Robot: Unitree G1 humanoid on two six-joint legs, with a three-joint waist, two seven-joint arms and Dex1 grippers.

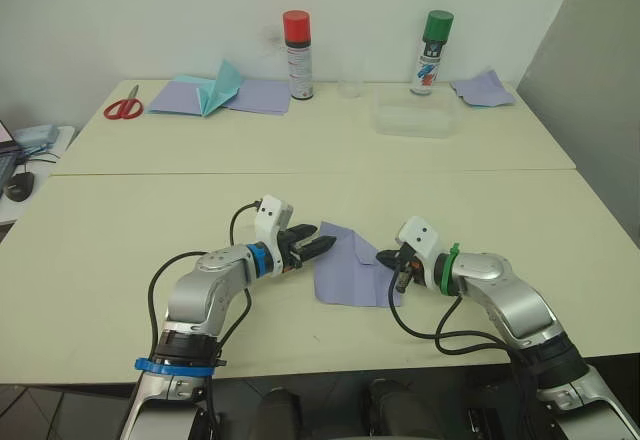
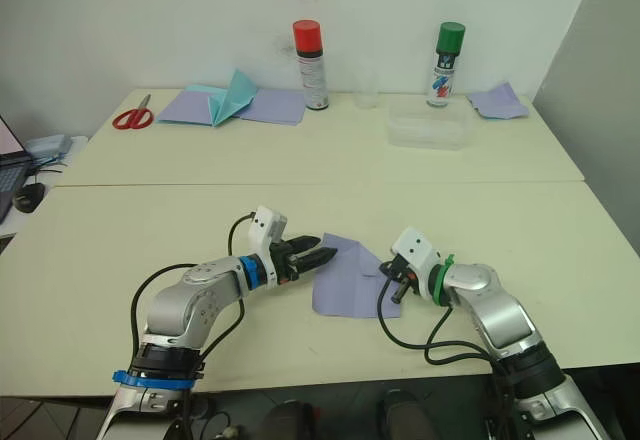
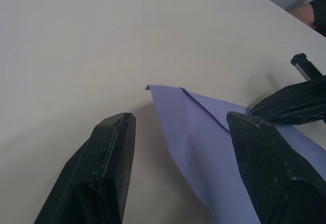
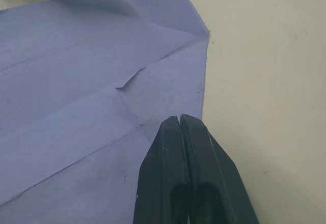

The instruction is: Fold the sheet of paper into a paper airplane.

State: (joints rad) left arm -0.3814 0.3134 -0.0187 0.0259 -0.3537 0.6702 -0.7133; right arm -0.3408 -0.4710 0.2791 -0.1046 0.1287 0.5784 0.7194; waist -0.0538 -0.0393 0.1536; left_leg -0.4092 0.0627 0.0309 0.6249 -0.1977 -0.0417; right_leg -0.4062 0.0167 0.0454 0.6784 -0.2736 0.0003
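The sheet of paper (image 1: 348, 276) is lavender and lies flat near the table's front edge, between my two grippers, with creases and one corner folded over. My left gripper (image 1: 320, 244) is open at the sheet's far left corner. In the left wrist view the paper's pointed corner (image 3: 168, 99) lies between the left gripper's (image 3: 181, 119) spread fingers. My right gripper (image 1: 391, 261) is shut, its tips resting on the sheet's right edge. The right wrist view shows the right gripper's (image 4: 179, 118) closed tips on the creased paper (image 4: 76, 81) close to its border.
At the back of the far table lie red scissors (image 1: 123, 108), a teal folded paper (image 1: 222, 85) on flat lavender sheets (image 1: 262, 96), a red-capped can (image 1: 298, 55), a green-capped can (image 1: 432, 52), a clear container (image 1: 415, 118) and another lavender sheet (image 1: 483, 88).
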